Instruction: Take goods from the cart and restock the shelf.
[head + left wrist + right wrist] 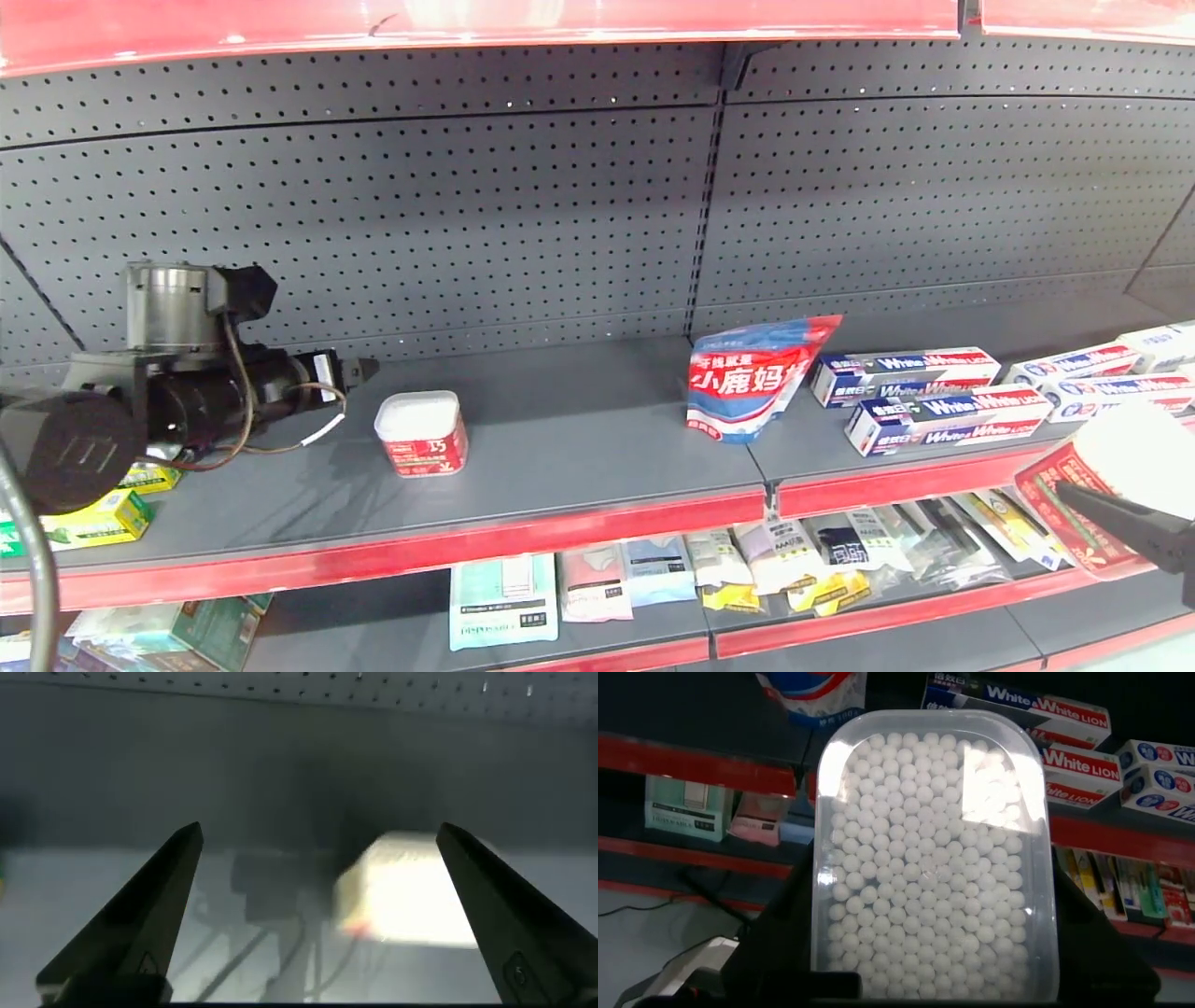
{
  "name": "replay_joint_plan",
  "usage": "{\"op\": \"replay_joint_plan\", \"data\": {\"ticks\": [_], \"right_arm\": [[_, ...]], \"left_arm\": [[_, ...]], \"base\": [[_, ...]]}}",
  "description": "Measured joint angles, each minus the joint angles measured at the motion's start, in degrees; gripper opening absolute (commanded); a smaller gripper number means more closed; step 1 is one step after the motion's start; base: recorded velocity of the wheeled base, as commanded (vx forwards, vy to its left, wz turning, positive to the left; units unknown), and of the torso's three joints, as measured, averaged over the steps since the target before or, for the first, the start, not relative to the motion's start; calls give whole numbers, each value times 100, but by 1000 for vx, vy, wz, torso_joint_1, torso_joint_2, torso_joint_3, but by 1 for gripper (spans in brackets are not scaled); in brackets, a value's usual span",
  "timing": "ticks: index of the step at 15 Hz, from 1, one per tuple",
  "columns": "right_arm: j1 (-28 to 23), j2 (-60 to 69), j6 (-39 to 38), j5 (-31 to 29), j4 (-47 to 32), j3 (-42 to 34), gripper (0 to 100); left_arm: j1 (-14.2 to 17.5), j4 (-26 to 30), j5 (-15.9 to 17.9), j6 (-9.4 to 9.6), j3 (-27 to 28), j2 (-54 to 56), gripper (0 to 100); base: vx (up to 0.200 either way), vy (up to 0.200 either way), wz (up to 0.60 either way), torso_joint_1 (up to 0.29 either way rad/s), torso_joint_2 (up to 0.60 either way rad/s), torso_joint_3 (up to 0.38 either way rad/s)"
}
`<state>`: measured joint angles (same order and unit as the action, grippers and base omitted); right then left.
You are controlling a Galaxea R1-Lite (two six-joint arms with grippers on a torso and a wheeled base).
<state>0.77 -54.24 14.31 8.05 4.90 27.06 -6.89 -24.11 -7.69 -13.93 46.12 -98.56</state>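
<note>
A small red-labelled tub (420,434) with a white top stands on the grey shelf (579,439), left of centre. My left gripper (359,369) lies low over the shelf just left of that tub. It is open, and in the left wrist view the tub (411,891) sits ahead of the left gripper (319,833), nearer one finger. At the lower right, in front of the shelf edge, my right gripper (1134,523) is shut on a second tub (1106,471). Through this tub's (934,849) clear lid show many white swab tips, with the right gripper (934,961) clamped on its sides.
A blue and red pouch (756,378) stands at mid shelf, with toothpaste boxes (934,397) lined up to its right. Green and yellow boxes (93,518) lie by the left arm. The lower shelf (597,644) holds several flat packets (653,579). A red-edged shelf (467,28) hangs overhead.
</note>
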Motion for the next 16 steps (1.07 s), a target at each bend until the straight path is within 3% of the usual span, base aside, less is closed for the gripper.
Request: {"op": "replay_joint_plan", "data": {"ticks": [1, 6, 9, 16], "right_arm": [[0, 0, -4, 0, 0, -5, 0], [0, 57, -4, 2, 5, -157, 0], [7, 82, -2, 2, 7, -227, 0], [5, 101, -9, 2, 7, -232, 0]], "left_arm": [[-107, 208, -148, -137, 215, -168, 100], [-217, 1831, -212, -295, 1515, -730, 100], [-363, 2158, -297, -563, 2383, -1193, 100], [-841, 2564, -385, -558, 2704, -1657, 100]], "base": [[0, 0, 0, 0, 0, 0], [0, 0, 0, 0, 0, 0], [0, 0, 0, 0, 0, 0], [0, 0, 0, 0, 0, 0]]}}
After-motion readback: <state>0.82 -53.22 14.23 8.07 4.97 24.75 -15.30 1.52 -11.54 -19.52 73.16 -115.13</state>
